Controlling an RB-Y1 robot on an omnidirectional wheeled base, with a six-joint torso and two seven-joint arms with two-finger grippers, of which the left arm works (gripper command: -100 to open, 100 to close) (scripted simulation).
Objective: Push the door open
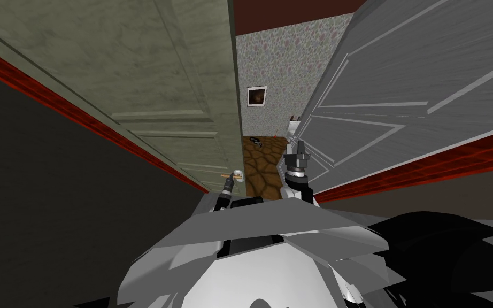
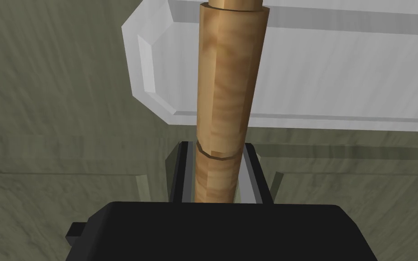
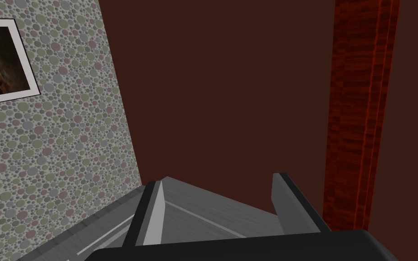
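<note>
The left gripper (image 2: 217,148) squeezes the wooden handle (image 2: 228,77), which sits between its two fingers. The green door (image 2: 45,90) is just behind the handle. The right gripper (image 3: 218,181) is spread wide, holding nothing, near a grey door (image 1: 400,96).

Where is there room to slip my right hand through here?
Free: the strip of brown floor between the green door and the grey door, up to the wallpapered wall. Crowded: the handle, where the left gripper is shut on it; the open right gripper is close beside the grey door.
</note>
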